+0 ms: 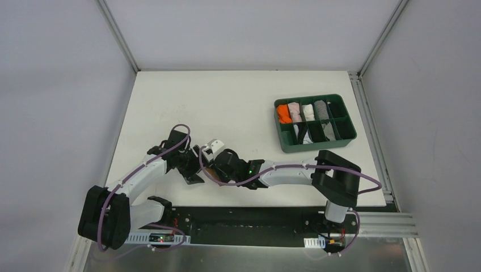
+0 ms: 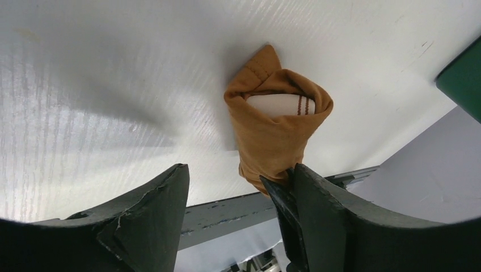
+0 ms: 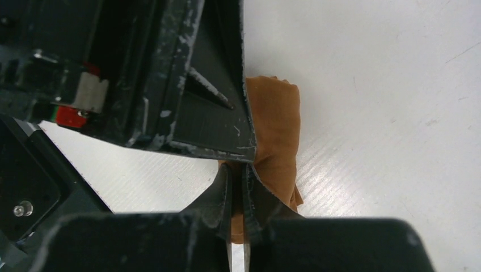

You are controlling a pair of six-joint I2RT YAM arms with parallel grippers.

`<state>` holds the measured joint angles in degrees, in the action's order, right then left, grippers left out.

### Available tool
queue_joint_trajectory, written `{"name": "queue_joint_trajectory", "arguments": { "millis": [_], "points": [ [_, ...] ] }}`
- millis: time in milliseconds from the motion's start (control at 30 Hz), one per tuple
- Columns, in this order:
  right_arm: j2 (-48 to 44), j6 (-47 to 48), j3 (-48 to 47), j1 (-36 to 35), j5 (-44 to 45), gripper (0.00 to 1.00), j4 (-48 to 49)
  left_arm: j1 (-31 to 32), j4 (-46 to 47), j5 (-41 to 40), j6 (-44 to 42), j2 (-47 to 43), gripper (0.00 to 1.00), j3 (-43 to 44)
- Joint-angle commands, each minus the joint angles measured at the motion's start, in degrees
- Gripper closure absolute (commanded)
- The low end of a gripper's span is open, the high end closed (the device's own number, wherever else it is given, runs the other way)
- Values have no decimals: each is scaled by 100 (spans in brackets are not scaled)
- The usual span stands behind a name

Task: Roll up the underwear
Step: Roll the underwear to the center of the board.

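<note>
The underwear [image 2: 275, 139] is a tan-brown rolled bundle lying on the white table, with its pale beige waistband [image 2: 281, 105] showing at the far end. It also shows in the right wrist view [image 3: 278, 130]. My left gripper [image 2: 238, 175] is open wide, and its right finger [image 2: 340, 215] touches the bundle's near end. My right gripper [image 3: 235, 173] is shut on a fold of the bundle's near end. In the top view both grippers, left [image 1: 193, 170] and right [image 1: 211, 161], meet at the table's near middle and almost hide the cloth.
A green tray [image 1: 315, 148] with rolled orange, pink, white, grey and black garments stands at the right back; its corner shows in the left wrist view [image 2: 462, 73]. The table's near edge [image 2: 238, 207] runs just in front of the bundle.
</note>
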<state>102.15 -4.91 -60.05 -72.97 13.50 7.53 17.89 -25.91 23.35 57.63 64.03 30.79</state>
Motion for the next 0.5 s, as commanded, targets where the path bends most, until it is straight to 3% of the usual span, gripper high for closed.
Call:
{"name": "queue_joint_trajectory", "arguments": {
  "millis": [0, 200, 467],
  "points": [
    [-75, -496, 237, 138, -646, 100, -138, -55, -259, -52, -102, -90, 30, 26],
    [-142, -675, 304, 297, -1013, 100, -36, -57, 172, -81, -23, -81, 23, -151],
    [-202, -872, 345, 493, -1505, 100, 59, -49, 1059, -172, 103, 93, 24, -400]
  ]
}}
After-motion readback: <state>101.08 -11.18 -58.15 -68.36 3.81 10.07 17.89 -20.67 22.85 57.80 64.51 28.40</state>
